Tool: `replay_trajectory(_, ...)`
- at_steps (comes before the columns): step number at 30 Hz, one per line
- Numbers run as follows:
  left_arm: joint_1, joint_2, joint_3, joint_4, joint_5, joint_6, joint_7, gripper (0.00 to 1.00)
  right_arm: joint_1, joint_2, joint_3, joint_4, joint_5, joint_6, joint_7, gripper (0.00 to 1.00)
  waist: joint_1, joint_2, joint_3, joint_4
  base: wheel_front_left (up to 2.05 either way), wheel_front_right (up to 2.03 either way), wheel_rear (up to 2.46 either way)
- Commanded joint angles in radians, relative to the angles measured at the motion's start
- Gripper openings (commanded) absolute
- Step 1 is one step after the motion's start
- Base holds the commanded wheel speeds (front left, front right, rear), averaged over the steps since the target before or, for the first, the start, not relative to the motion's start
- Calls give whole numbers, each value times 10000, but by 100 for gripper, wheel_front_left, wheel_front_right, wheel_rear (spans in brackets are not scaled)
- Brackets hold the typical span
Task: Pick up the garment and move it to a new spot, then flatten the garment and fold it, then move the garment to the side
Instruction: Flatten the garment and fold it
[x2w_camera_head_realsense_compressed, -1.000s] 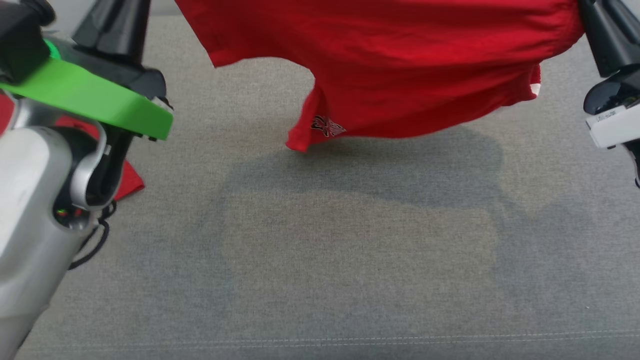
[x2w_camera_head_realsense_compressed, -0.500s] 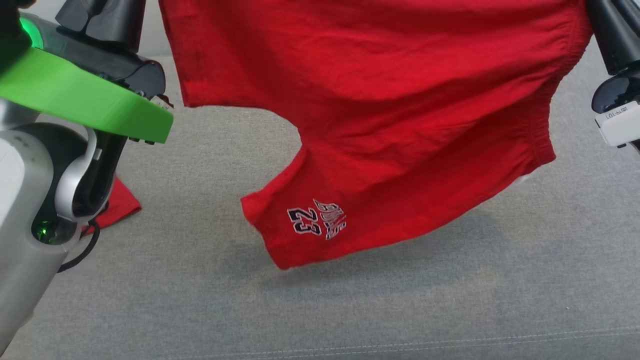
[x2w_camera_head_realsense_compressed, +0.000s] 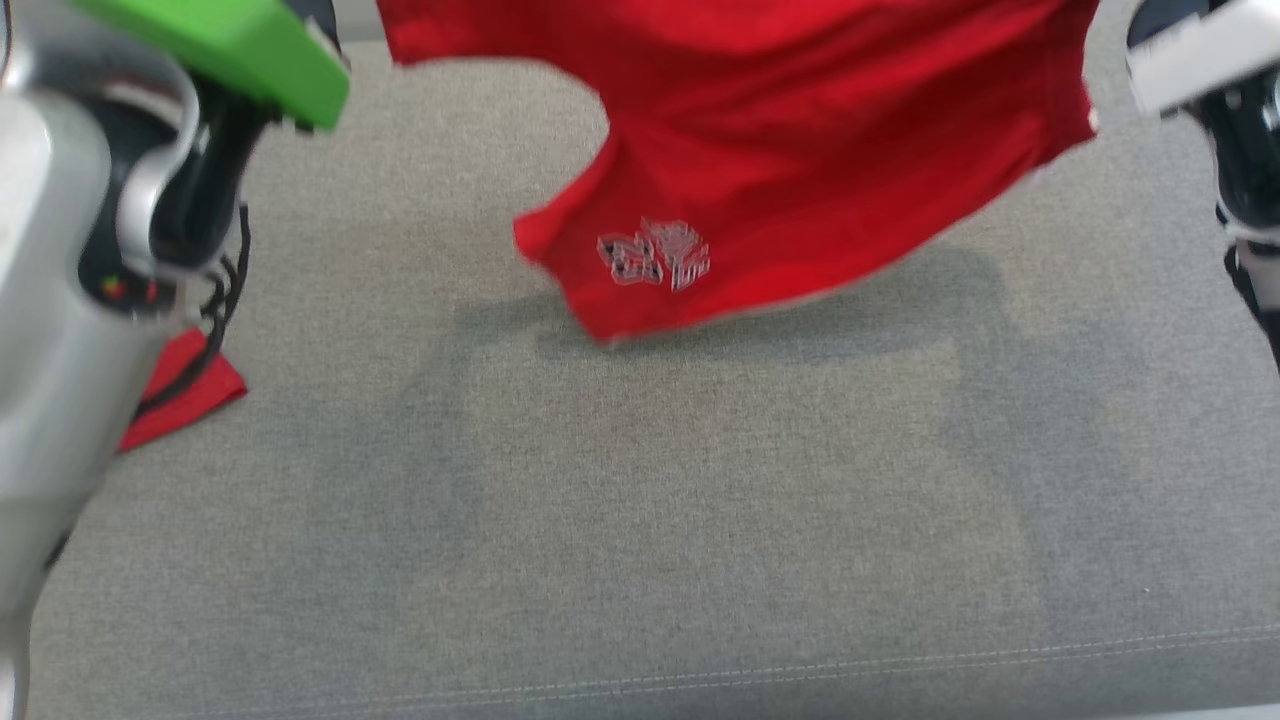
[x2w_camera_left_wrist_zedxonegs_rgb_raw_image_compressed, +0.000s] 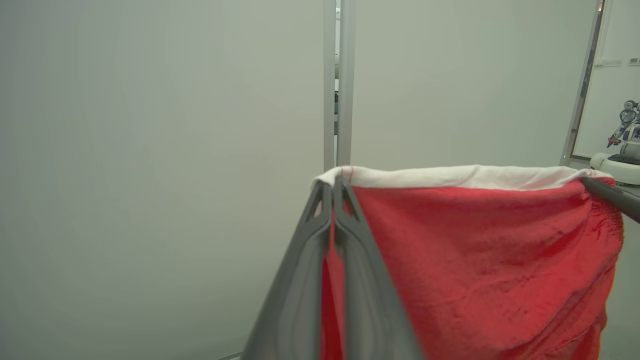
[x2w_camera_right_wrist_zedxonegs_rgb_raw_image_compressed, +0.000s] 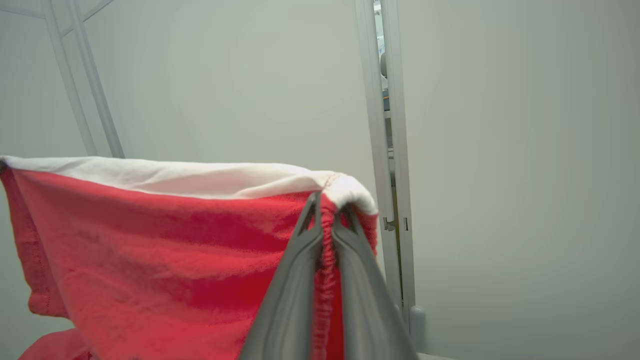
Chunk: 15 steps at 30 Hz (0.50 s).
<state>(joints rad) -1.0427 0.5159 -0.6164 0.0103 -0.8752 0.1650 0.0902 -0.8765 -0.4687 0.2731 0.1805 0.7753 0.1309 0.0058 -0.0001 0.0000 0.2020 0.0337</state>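
Swinging back from its lower sweep of half a second ago, the garment's (x2w_camera_head_realsense_compressed: 800, 150) printed leg (x2w_camera_head_realsense_compressed: 655, 255) now hangs nearer the bench's far edge, blurred with motion; part of that shift may be the camera's own.

Red shorts, they hang in the air above the bench (x2w_camera_head_realsense_compressed: 640, 520), touching it nowhere that I can see. The left gripper (x2w_camera_left_wrist_zedxonegs_rgb_raw_image_compressed: 332, 187) is pinched tight on one end of the white-lined waistband (x2w_camera_left_wrist_zedxonegs_rgb_raw_image_compressed: 450, 176) and the right gripper (x2w_camera_right_wrist_zedxonegs_rgb_raw_image_compressed: 330, 200) on the other. That probably stretches the top edge so the cloth drops open, ready to be laid flat.

Grey woven fabric with a stitched seam (x2w_camera_head_realsense_compressed: 700, 675) along its near edge covers the bench. A red scrap (x2w_camera_head_realsense_compressed: 185, 400) lies by its left edge. Behind stand pale wall panels (x2w_camera_left_wrist_zedxonegs_rgb_raw_image_compressed: 150, 150), a metal upright (x2w_camera_left_wrist_zedxonegs_rgb_raw_image_compressed: 335, 75) and a second robot (x2w_camera_left_wrist_zedxonegs_rgb_raw_image_compressed: 625, 145).
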Motion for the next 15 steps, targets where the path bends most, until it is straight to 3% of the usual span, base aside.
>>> replay_trajectory(1,-700,-252,47,711,-69,-220,24,0,-846,187,197,673,-259,-2,-186,0,1,0,543,-41,0,0,0)
replay_trajectory(7,-2749,-1232,76,3507,208,-796,-407,0,-3336,688,1057,3156,-889,-3,-1177,0,1,0,1339,147,0,0,0)
replay_trajectory(10,-3797,-2008,201,5478,166,-1157,-1073,0,-4747,1001,1454,4988,-1219,-5,-2012,0,1,0,1650,361,0,0,0)
replay_trajectory(15,-4777,-2615,335,7409,178,-1532,-1897,0,-5927,1507,1711,6658,-1556,-7,-2598,0,1,0,2104,510,0,0,0)
